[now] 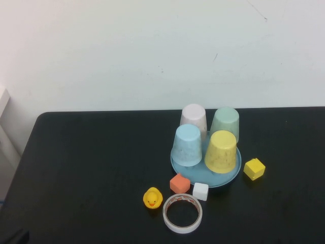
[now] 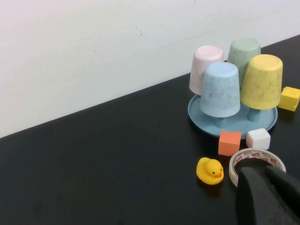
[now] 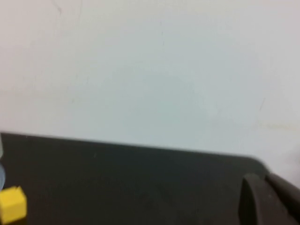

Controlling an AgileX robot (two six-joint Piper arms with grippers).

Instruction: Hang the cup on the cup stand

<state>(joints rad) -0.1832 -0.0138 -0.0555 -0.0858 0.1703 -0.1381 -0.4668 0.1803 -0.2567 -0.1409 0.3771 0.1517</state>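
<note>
Cup (image 1: 222, 151) sits inverted, axis upright, on the stand (image 1: 205, 177), apart from both parked grippers, left (image 2: 267, 194) and right (image 3: 269, 199); both jaws are shut, empty.

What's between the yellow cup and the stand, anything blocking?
Nothing visible. The yellow cup already sits upside down on a peg of the cup stand, beside the light blue cup. The left gripper sits back at the near left, well away from the roll of tape; the right gripper is off by the table's far edge.
</note>
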